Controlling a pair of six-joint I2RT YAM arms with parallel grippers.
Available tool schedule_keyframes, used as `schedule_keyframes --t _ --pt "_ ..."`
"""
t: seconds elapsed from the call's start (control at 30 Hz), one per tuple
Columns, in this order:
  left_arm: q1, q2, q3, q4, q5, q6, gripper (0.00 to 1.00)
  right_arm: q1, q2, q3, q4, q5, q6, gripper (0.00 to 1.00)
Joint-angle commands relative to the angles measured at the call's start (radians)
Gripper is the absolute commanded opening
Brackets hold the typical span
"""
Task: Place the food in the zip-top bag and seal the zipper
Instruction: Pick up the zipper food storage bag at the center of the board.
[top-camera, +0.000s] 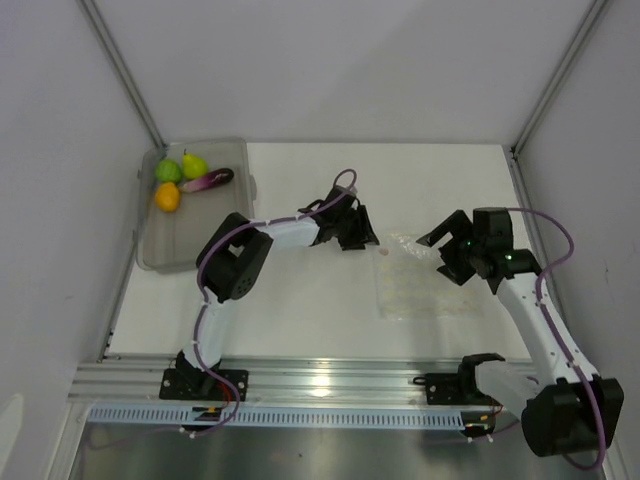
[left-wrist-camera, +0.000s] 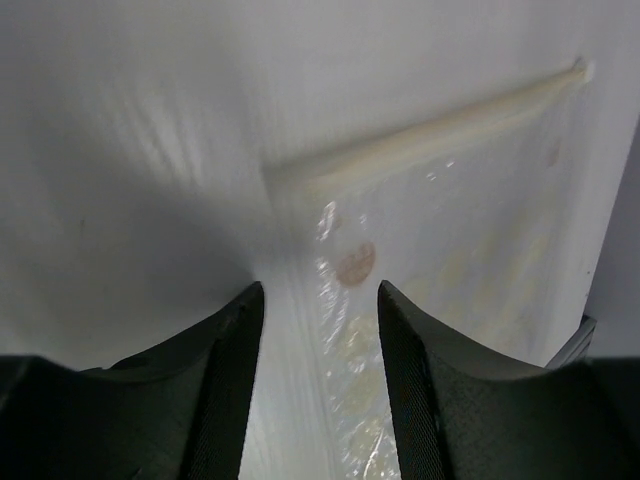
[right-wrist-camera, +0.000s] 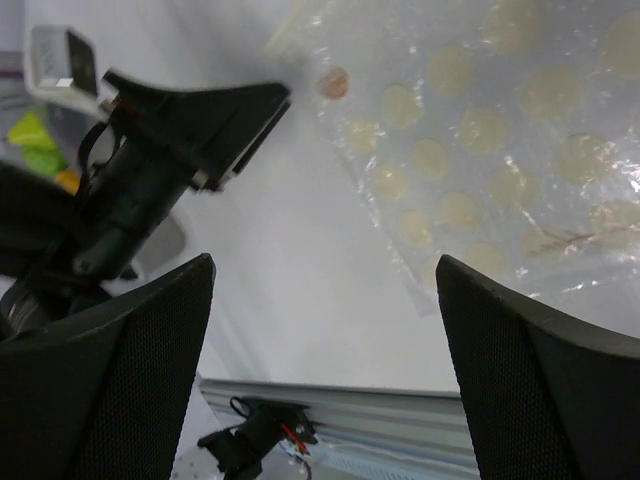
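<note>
The zip-top bag (top-camera: 415, 285) lies flat on the table right of centre, its red dot (left-wrist-camera: 355, 263) near the left edge. My left gripper (top-camera: 355, 232) sits low at the bag's far-left corner. Its jaws stand partly apart astride that edge (left-wrist-camera: 320, 290) and are not pinching it. The far edge carries the zipper. My right gripper (top-camera: 450, 255) hovers over the bag's right side, wide open with nothing between its fingers (right-wrist-camera: 322, 262). The food lies in the bin: green fruit (top-camera: 167, 171), pear (top-camera: 194, 165), eggplant (top-camera: 208, 181), orange fruit (top-camera: 167, 197).
A translucent grey bin (top-camera: 190, 245) stands at the far left against the side wall. White walls close off the table on the left, back and right. An aluminium rail (top-camera: 330, 380) with both arm bases runs along the near edge.
</note>
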Motion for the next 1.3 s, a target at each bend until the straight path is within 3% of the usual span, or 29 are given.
schedule_keyframes --t 0.0,0.23,0.57,0.8,1.0,1.27 --pt "0.007 -0.079 -0.086 0.036 0.013 -0.009 0.53 0.023 0.065 -0.082 0.152 0.076 0.078 0.91" --pt "0.016 -0.122 -0.164 0.077 0.033 -0.005 0.55 0.052 0.371 -0.080 0.192 0.150 0.141 0.94" --pt "0.041 -0.144 -0.238 0.191 0.104 -0.028 0.57 0.108 0.516 -0.123 0.258 0.210 0.121 0.94" --pt "0.053 -0.136 -0.242 0.165 0.089 -0.036 0.64 0.214 0.653 -0.119 0.458 -0.005 0.166 0.93" --pt "0.084 -0.153 -0.271 0.171 0.084 -0.033 0.64 0.239 0.620 -0.125 0.475 -0.030 0.192 0.94" --pt "0.095 -0.150 -0.268 0.173 0.089 -0.022 0.64 0.242 0.442 -0.158 0.449 -0.040 0.147 0.93"
